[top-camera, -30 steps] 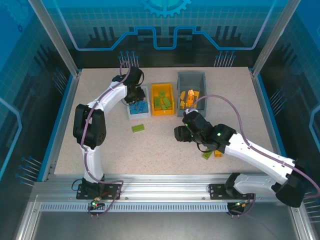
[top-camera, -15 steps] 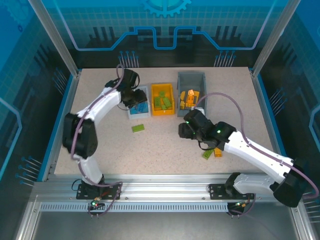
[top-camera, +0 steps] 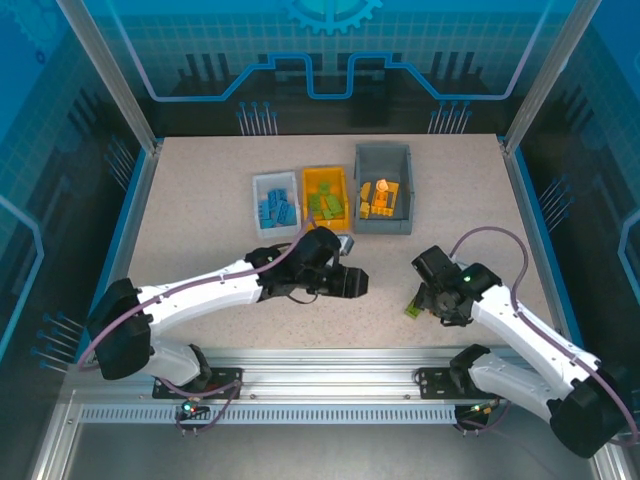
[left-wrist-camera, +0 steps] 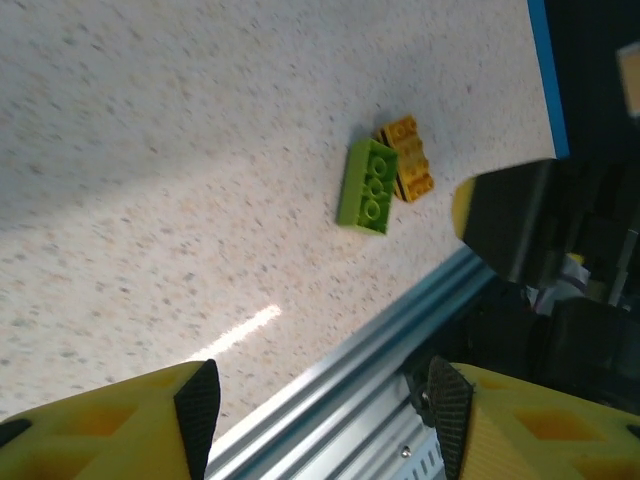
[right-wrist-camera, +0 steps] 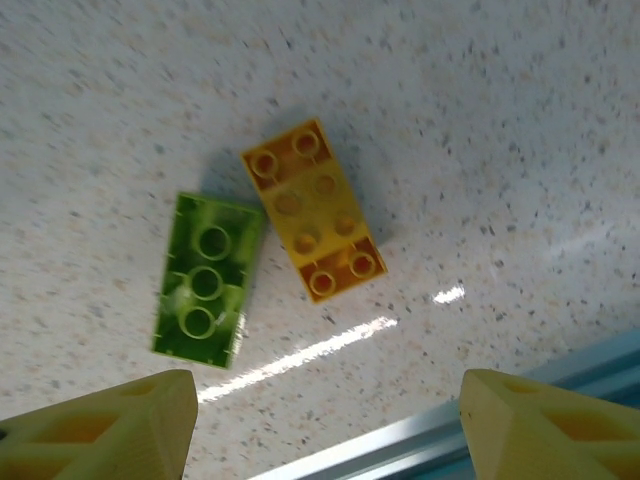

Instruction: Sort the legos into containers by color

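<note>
Right end effector (right-wrist-camera: 325,425) is held wide open over green lego (right-wrist-camera: 208,280) and orange lego (right-wrist-camera: 313,212), long axes splaying toward the desk (right-wrist-camera: 500,120) near edge.

table (top-camera: 200,220) beige, dark speckles | white bin (top-camera: 257,203), blue bricks (top-camera: 277,208) | orange-yellow bin (top-camera: 326,176), green bricks (top-camera: 326,206) | grey bin (top-camera: 383,158), orange-yellow bricks (top-camera: 380,198) | loose lime-green brick (right-wrist-camera: 208,280) | loose orange-yellow brick (right-wrist-camera: 315,210) | left gripper (left-wrist-camera: 322,400) yellow, black pads | arms (top-camera: 200,296) white, black joints

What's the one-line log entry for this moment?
right fingers: open, facing green brick, orange brick | left fingers: open, empty | status: both bricks unsorted
</note>
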